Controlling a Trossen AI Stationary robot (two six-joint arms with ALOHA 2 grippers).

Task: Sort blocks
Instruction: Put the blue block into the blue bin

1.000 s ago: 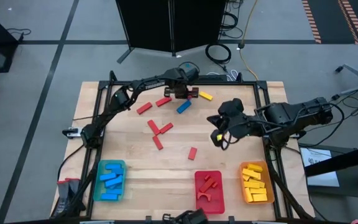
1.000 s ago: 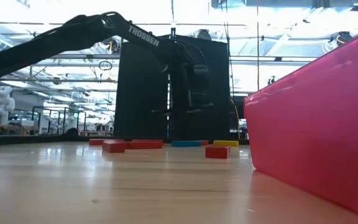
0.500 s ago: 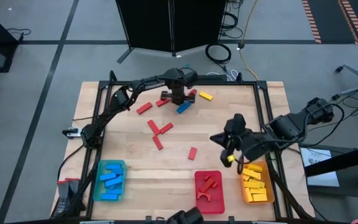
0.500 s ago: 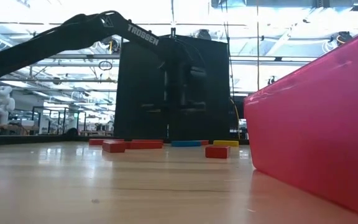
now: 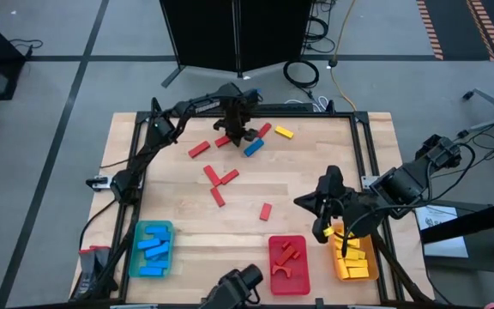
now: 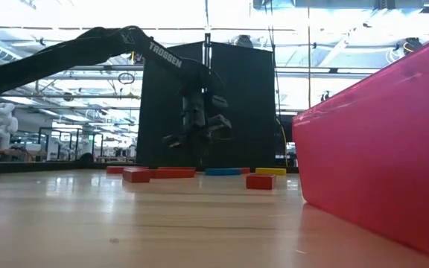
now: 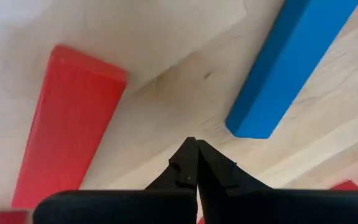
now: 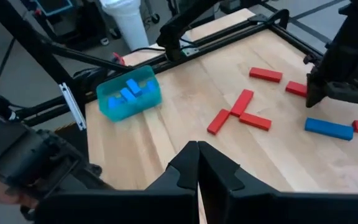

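My left gripper (image 5: 237, 133) hangs low over the far end of the table (image 5: 178, 202), fingers pinched together on nothing; the blue bar (image 7: 289, 63) lies just ahead of its tips and a red bar (image 7: 67, 122) just to the other side, both untouched on the wood. My worry: coming down like this with the fingers pressed together, I would only nudge the blue bar or skid it into the red ones beside it, so I judge the jaws must part first. My right gripper (image 5: 326, 225) is also shut; from above a small yellow mark (image 5: 328, 232) shows on its body, right at the near edge of the orange tray (image 5: 369, 268), but its tips are empty. If it opens there, nothing would land on the rim or the table. The surface is pale wood, with loose red bars (image 5: 220, 178) scattered mid-table. Beyond the table stands a dark panel (image 6: 214, 104) in a bright workshop.
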